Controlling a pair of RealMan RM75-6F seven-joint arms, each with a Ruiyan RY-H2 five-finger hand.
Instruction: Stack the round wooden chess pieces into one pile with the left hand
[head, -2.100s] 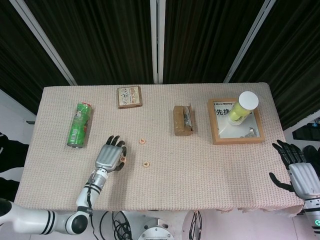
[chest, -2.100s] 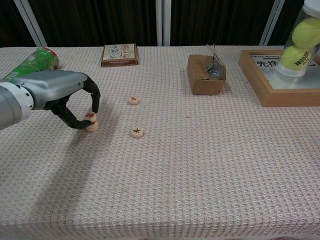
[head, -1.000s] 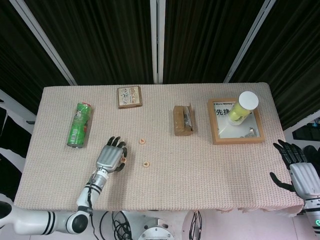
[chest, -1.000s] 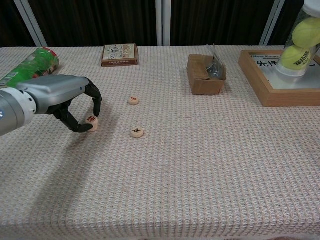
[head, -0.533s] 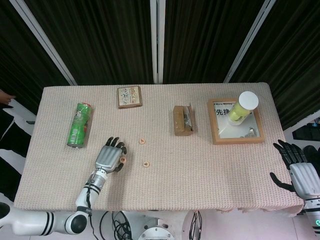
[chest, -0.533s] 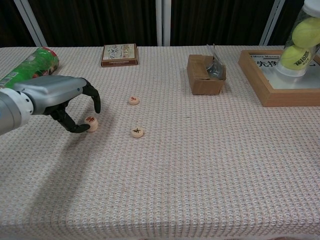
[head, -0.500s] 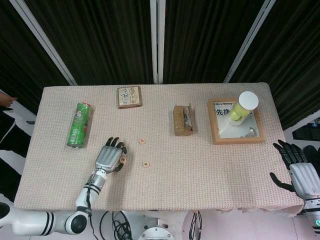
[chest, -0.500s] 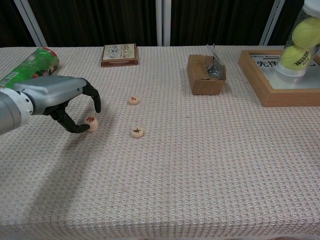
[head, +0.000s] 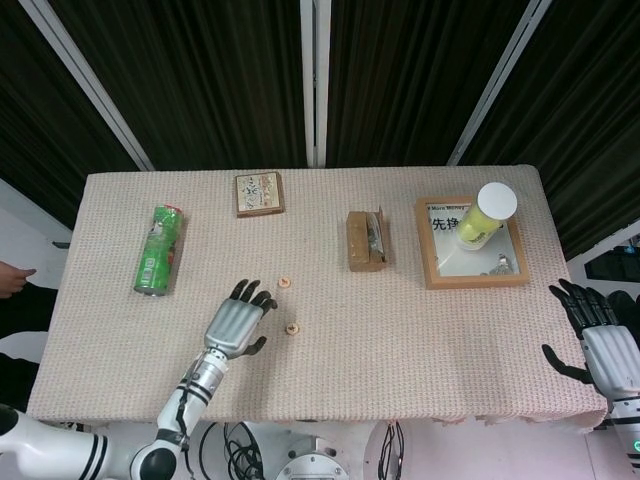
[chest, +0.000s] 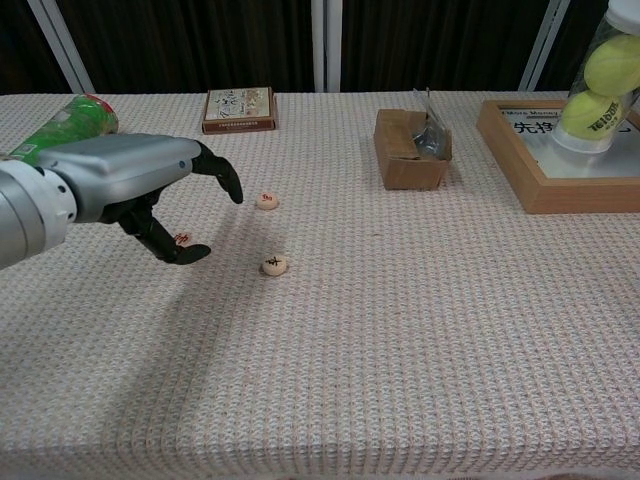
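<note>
Two loose round wooden chess pieces lie on the cloth: one (head: 284, 282) (chest: 267, 200) further back and one (head: 292, 328) (chest: 274, 265) nearer the front. A small pile of pieces (chest: 181, 239), red mark on top, shows in the chest view just behind my left thumb; the head view hides it under the hand. My left hand (head: 235, 328) (chest: 140, 190) hovers over that pile with fingers spread and holds nothing. My right hand (head: 605, 350) stays off the table's right front corner, fingers apart and empty.
A green can (head: 158, 250) (chest: 65, 125) lies at the left. A flat printed box (head: 260, 194) (chest: 239, 109) sits at the back, a cardboard box (head: 365, 240) (chest: 411, 150) near the middle. A wooden tray (head: 475, 283) holds a tennis ball tube (head: 483, 215) at the right.
My left hand has let go of the pile, opened its fingers, lifted and shifted right toward the loose pieces. The right hand has stayed put.
</note>
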